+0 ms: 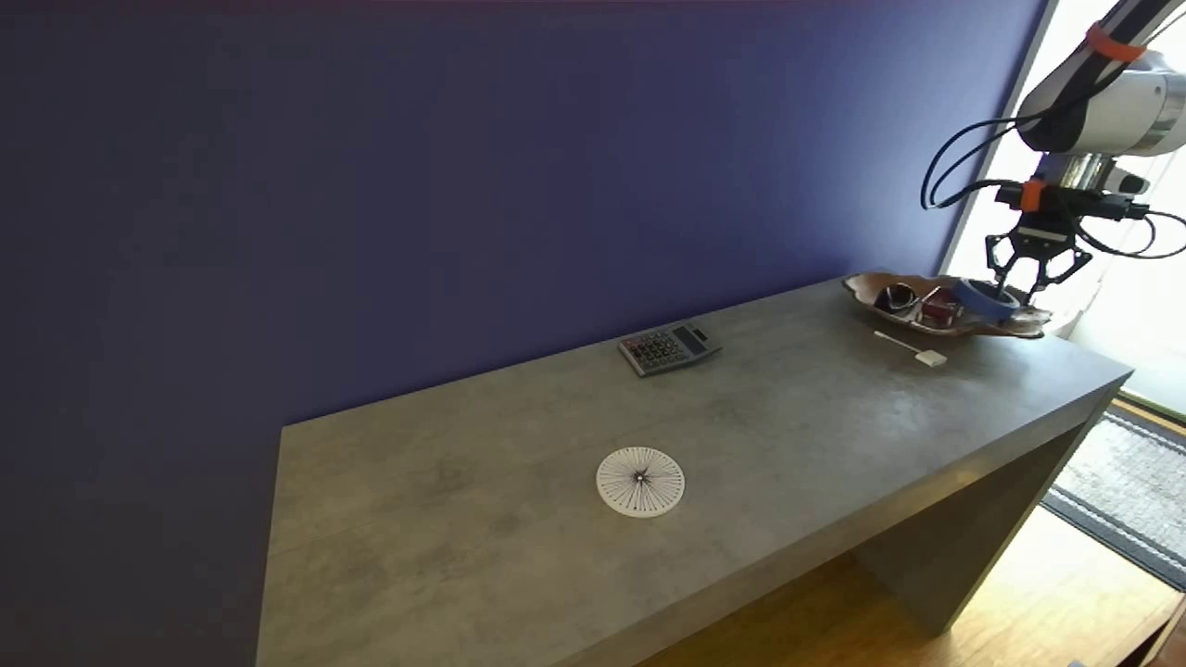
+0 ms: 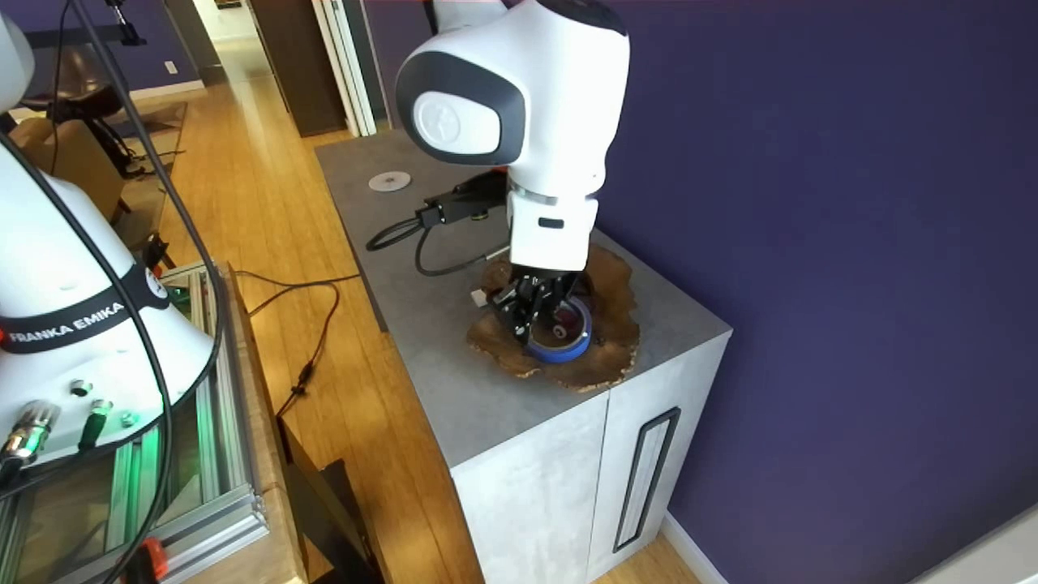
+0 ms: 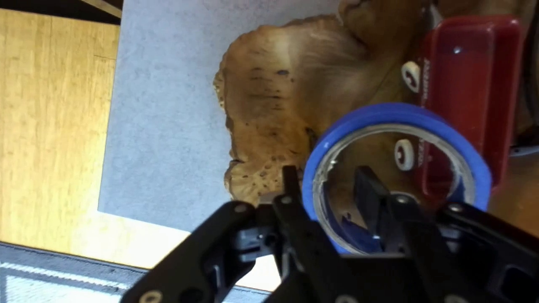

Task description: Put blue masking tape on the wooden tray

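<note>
Two black fingers (image 3: 367, 198) of the gripper (image 3: 327, 179) stand apart over the wooden tray (image 3: 269, 97): one reaches into the open centre of the blue masking tape (image 3: 396, 110), the other is outside the roll, whose wall shows between them. The tape is within the tray, tilted in an exterior view, and in the wrist view it overlaps a red, white-wheeled toy (image 3: 467, 54) that also lies in the tray; whether the two touch, I cannot tell. A dark rounded item (image 1: 896, 298) shares the tray. Just beside the tray, on the grey counter (image 1: 788, 417), is a white corded connector (image 1: 929, 358). Well apart from the tray lie a calculator (image 1: 669, 347) and a white disc (image 1: 640, 482). The arm (image 2: 568, 122) hangs above the tray in both exterior views.
</note>
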You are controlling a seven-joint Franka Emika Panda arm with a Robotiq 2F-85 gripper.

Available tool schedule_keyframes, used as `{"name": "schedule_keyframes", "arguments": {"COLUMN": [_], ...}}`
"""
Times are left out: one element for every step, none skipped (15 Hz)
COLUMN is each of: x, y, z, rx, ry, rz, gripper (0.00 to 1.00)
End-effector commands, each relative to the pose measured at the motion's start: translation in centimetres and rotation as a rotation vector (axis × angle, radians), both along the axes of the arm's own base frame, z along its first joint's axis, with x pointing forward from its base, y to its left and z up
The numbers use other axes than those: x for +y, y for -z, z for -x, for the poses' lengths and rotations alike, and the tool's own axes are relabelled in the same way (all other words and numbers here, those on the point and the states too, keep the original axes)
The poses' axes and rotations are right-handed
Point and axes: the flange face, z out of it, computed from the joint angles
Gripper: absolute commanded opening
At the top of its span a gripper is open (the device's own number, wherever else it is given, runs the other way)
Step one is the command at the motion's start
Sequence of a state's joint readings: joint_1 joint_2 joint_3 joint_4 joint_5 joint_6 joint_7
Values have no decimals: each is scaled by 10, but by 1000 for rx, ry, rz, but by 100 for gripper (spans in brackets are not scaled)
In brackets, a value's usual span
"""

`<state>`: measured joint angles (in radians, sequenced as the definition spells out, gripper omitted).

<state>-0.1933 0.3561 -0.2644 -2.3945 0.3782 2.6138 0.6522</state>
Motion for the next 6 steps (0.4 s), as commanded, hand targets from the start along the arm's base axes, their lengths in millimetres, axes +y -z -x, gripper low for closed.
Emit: {"name": "schedule_keyframes", "arguments": {"x": [30,42,55,68,43,55], "y": [-55,-71,-81,-93,-65,-78], "z": [6,8,8,11,-10,-8], "rx": [-97,-138,-164,-180,-131,-155], "ry": [-49,-95,-161,-218,-138,-170], "rz": [-17,-23,-23,-21,-8,-13], "gripper": [72,80,86,92,75,82]}}
